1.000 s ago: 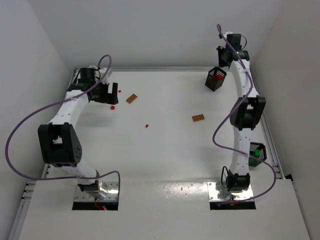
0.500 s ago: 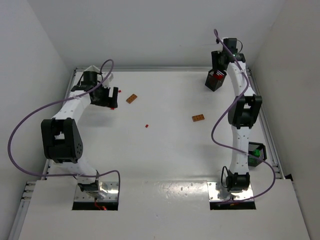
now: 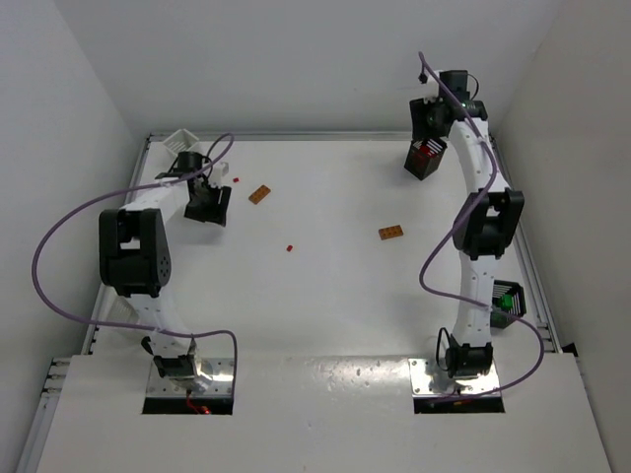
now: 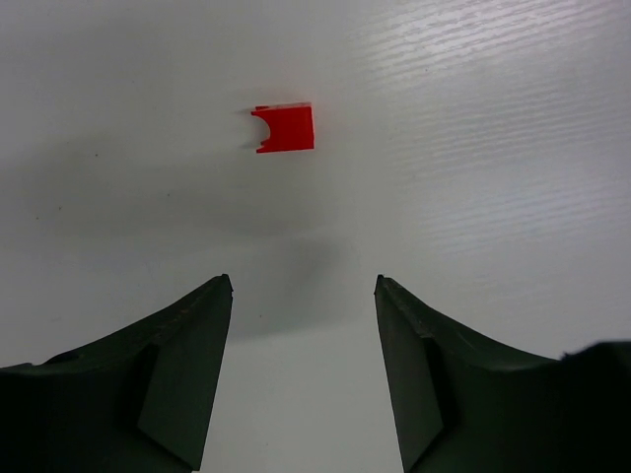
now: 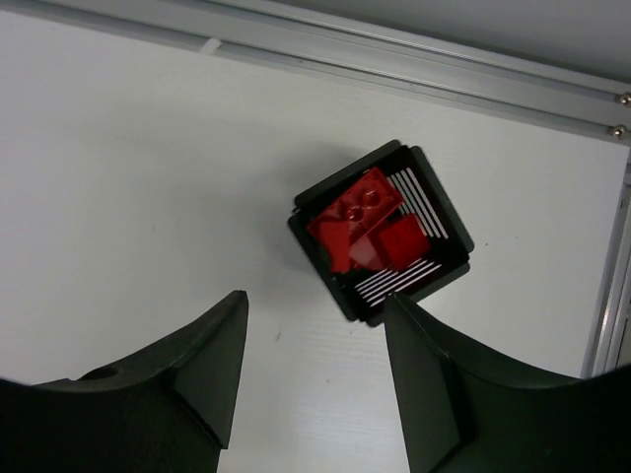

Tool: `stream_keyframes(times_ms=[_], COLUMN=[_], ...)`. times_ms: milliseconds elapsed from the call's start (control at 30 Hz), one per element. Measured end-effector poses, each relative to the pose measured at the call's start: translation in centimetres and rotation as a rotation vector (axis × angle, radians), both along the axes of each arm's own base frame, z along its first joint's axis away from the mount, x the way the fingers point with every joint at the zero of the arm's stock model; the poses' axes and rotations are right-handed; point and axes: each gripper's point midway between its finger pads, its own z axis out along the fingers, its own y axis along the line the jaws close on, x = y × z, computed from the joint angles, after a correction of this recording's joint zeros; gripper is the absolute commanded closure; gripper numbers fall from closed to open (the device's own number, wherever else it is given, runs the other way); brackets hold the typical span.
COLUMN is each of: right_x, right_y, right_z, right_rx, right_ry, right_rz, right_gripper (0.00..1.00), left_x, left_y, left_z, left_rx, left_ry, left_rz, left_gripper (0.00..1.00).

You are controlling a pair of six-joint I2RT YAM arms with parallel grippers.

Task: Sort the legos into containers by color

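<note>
A small red lego lies on the white table just ahead of my left gripper, which is open with nothing between its fingers. From above, that gripper hangs low near the table's back left, with a red lego beside it. My right gripper is open and empty above a black container that holds several red legos. In the top view the right gripper is over this container at the back right. A white container stands in the back left corner.
Two orange-brown plates and a tiny red piece lie loose mid-table. Another black container, with something green in it, sits by the right arm. A metal rail borders the table's back edge.
My left arm has folded in and its gripper has shifted nearer, uncovering the white container in the corner. The right gripper has drawn back slightly above the black container.
</note>
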Motion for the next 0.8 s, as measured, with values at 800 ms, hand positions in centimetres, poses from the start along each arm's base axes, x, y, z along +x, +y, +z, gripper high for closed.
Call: stream_keyframes(times_ms=[800], right_x=[-13.6], right_y=[10.5], right_z=[-0.1], right_rx=[0.469], right_ry=[0.281], right_rz=[0.313], right_gripper=[0.33], left_x=[4.8], left_y=[0.5], left_z=[-3.3], left_rx=[0.014], left_ry=[-0.005], left_rz=[0.027], left_gripper=[0.51])
